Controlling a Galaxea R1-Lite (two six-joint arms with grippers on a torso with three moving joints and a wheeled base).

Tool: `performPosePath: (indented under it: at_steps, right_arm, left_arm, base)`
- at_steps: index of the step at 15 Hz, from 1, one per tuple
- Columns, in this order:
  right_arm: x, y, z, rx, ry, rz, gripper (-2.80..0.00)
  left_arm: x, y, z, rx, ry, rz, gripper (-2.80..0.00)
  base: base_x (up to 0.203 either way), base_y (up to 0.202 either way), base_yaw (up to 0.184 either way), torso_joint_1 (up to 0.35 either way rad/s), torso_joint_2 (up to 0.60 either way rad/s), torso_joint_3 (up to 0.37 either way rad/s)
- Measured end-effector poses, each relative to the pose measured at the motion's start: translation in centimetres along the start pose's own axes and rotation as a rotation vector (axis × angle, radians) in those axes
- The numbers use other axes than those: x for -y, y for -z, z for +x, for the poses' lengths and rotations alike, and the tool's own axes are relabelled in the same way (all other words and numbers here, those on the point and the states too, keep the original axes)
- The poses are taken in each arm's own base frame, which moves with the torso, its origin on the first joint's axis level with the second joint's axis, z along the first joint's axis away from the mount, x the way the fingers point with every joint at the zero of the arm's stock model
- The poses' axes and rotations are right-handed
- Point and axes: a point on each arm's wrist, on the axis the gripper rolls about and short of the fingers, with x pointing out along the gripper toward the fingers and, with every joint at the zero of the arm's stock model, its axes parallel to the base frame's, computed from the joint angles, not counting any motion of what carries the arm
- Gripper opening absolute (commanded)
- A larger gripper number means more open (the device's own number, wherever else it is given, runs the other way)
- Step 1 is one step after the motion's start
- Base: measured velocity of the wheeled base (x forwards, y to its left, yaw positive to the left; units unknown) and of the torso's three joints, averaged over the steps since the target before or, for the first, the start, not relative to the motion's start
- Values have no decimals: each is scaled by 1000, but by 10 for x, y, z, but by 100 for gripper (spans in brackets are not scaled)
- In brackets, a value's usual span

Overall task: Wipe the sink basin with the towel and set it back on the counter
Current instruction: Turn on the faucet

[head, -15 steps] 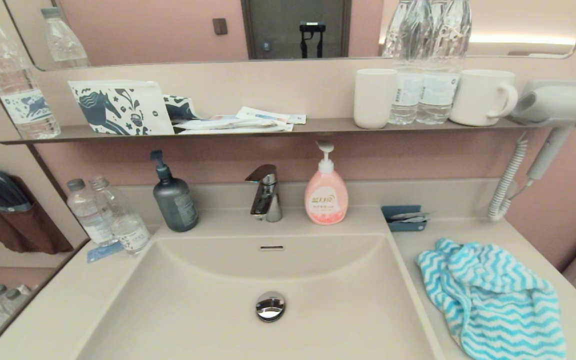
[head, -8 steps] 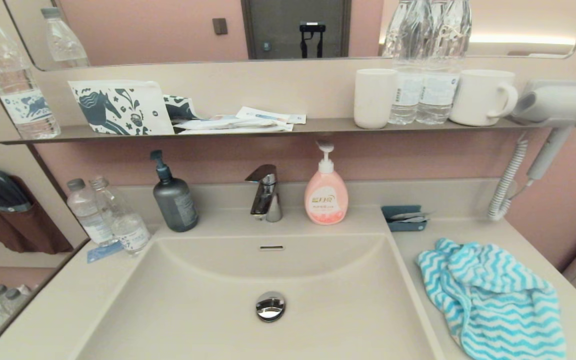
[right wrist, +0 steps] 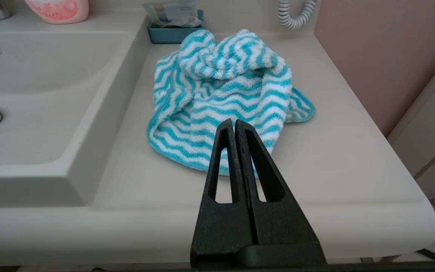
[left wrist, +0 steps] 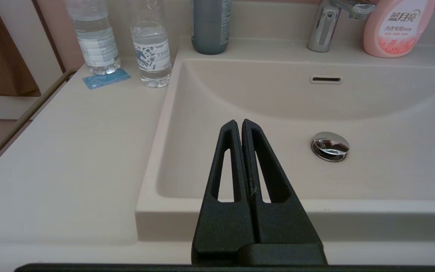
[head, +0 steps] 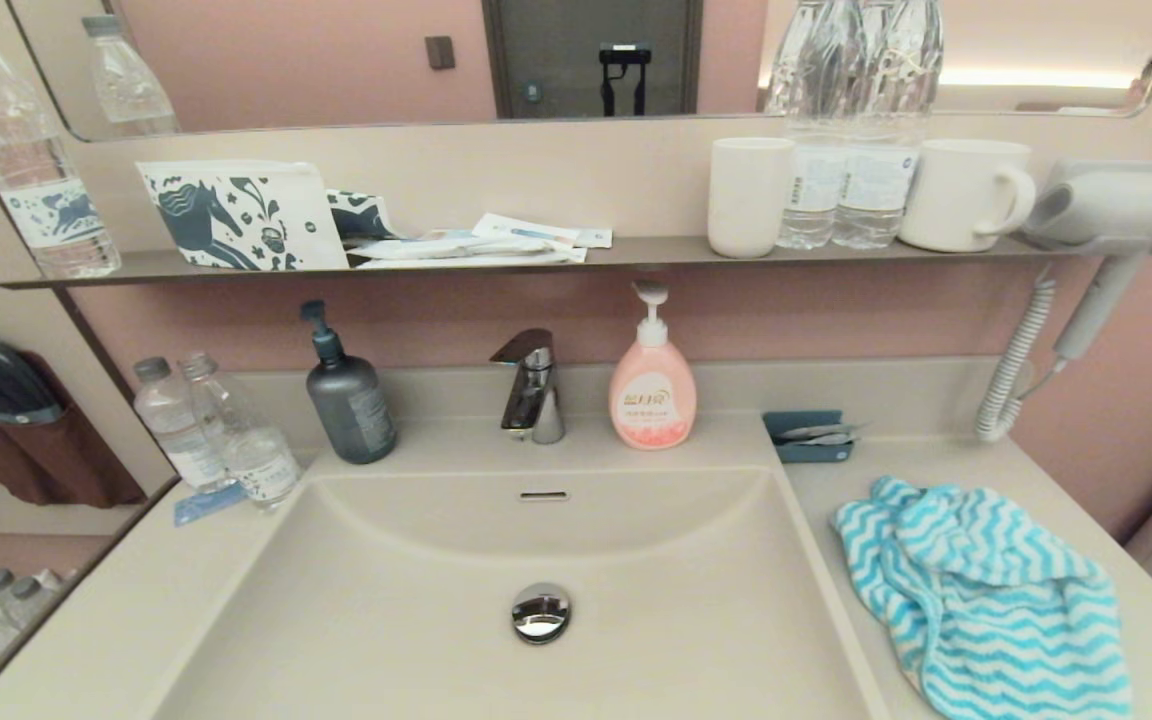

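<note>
The right gripper [right wrist: 235, 122] is seen closed, its fingers pressed together with nothing between them, held above the front of the counter [right wrist: 334, 158] and short of the towel [right wrist: 221, 98]. The left gripper [left wrist: 239, 124] is likewise closed and empty, poised over the front rim of the sink basin [left wrist: 278, 173]. The towel [head: 976, 590] is found crumpled on the counter [head: 1066, 500] to the right of the sink basin [head: 416, 600], its longer side running front to back, with a bunched fold at the rear. Bare counter is left between the towel and the basin rim, and toward the right edge. A blue tray [head: 808, 438] is set just behind the towel.
</note>
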Motion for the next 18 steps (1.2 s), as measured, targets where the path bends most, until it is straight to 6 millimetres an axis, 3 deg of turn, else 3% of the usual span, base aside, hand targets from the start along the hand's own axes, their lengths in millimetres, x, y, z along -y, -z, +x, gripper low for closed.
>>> performPosePath:
  at_steps: [6, 8, 14, 18]
  right_arm:
    - [0, 0, 0, 0, 0, 0, -280]
    - [0, 0, 0, 0, 0, 0, -280]
    - [0, 0, 0, 0, 0, 0, -280]
    - [0, 0, 0, 0, 0, 0, -280]
  left_arm:
    - [0, 0, 0, -1, 3, 10, -280]
    - [0, -9, -3, 26, 7, 11, -280]
    - [2, -62, 7, -5, 71, 10, -280]
    - [7, -102, 46, -80, 159, 7, -280]
  base:
    - [0, 0, 0, 0, 0, 0]
    - [0, 0, 0, 0, 0, 0]
    - [0, 0, 0, 0, 0, 0]
    - [0, 0, 0, 0, 0, 0]
